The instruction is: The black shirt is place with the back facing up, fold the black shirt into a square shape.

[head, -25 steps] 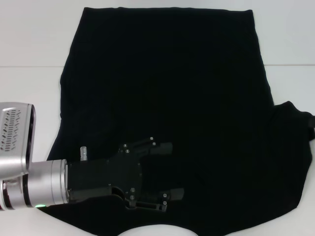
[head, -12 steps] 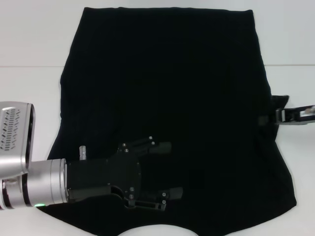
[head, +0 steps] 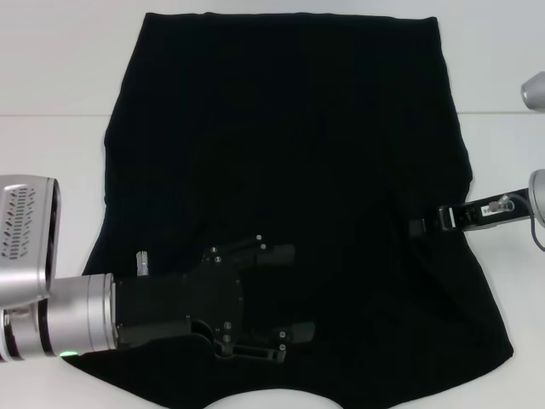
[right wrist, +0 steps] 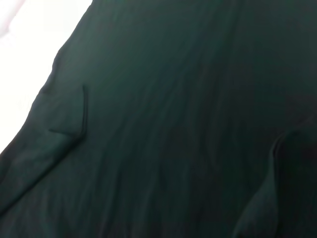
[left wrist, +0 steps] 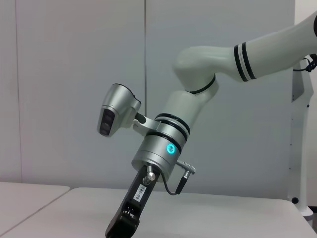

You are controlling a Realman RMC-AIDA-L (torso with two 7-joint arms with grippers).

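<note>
Right gripper (head: 419, 226) moved inward over black shirt (head: 289, 153), fingers unclear, left gripper (head: 294, 292) fingers spread

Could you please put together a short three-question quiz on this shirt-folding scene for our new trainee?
1. True or false: the black shirt lies spread on the white table.
2. Which gripper sits over the shirt's near part with its fingers apart? A) left gripper B) right gripper
3. Fill in: the right gripper reaches in over the shirt's ____ edge.

Key: 1 true; 2 A; 3 right.
</note>
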